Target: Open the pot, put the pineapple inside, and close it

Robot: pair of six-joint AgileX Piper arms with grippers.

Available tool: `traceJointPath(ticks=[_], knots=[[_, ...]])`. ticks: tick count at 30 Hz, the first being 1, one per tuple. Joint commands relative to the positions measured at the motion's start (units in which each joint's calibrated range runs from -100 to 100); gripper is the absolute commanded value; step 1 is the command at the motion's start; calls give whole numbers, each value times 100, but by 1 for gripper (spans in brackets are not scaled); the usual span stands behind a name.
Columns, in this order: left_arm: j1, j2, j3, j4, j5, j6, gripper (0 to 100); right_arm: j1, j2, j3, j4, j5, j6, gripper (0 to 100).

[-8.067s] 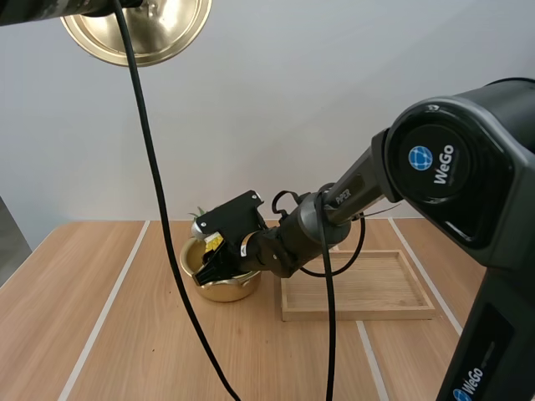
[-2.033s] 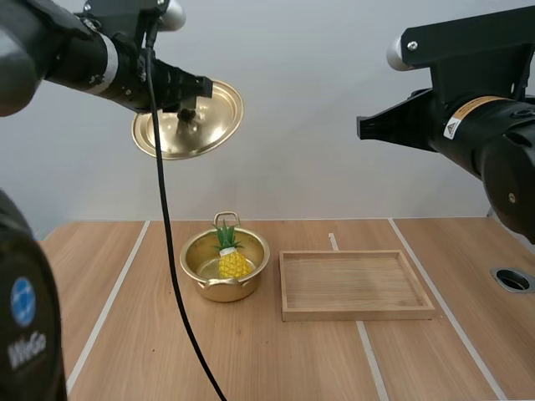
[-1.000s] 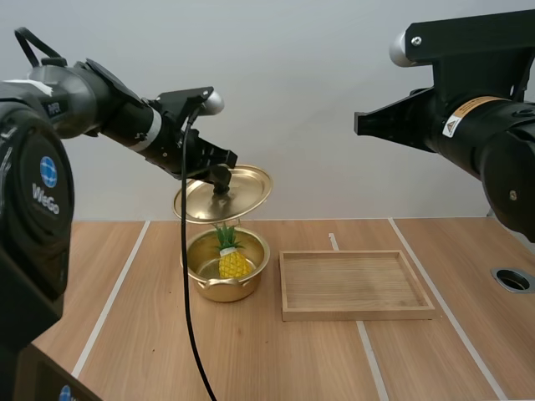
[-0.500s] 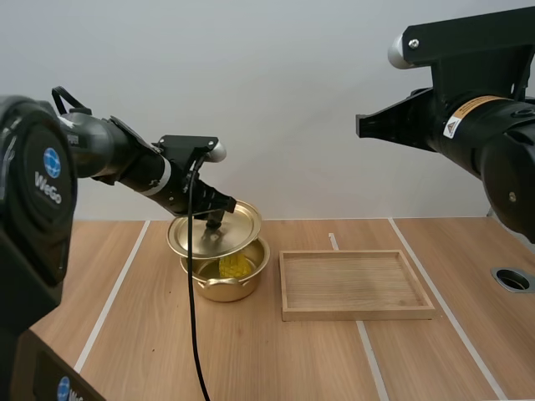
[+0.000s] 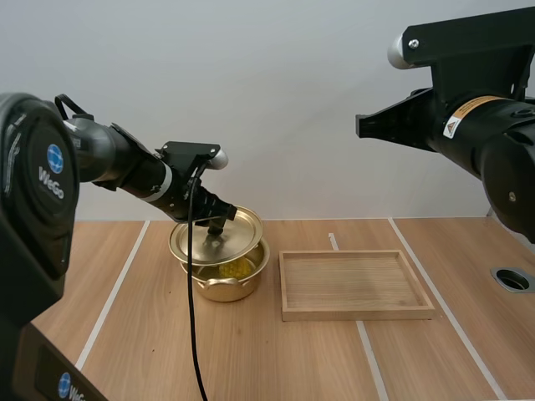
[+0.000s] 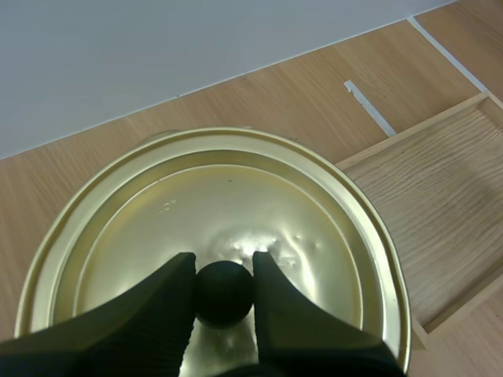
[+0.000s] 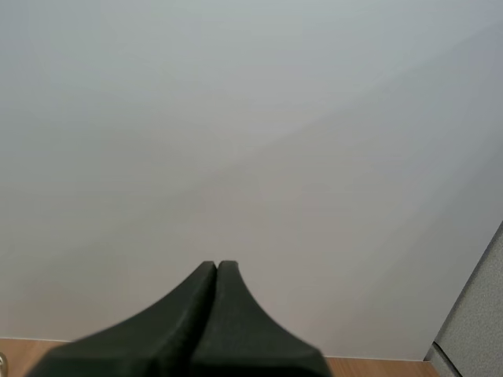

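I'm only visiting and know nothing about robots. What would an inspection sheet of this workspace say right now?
Surface: wooden table with pale inlaid lines; round hole near its right edge.
Job's things: gold pot; pineapple inside it; lid tilted over the pot, gap at the front.
Clutter: wooden tray beside the pot.
Grippers: left gripper pinches the lid's black knob; right gripper shut on nothing, raised off the table.
Cables: nothing seen beyond the robot's own.
Surroundings: plain pale wall.
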Motion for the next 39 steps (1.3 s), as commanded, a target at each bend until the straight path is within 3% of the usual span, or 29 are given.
traceJointPath(ticks=[1,24,39], knots=[[-19,3,6,-70,165,61,0,-19,-67,-59,8,-50,9,0],[-19,737,6,-43,213,505,0,-19,-67,-59,183,-50,9,0],[-19,1152,6,-417,-146,924,0,-19,-67,-59,183,-50,9,0]])
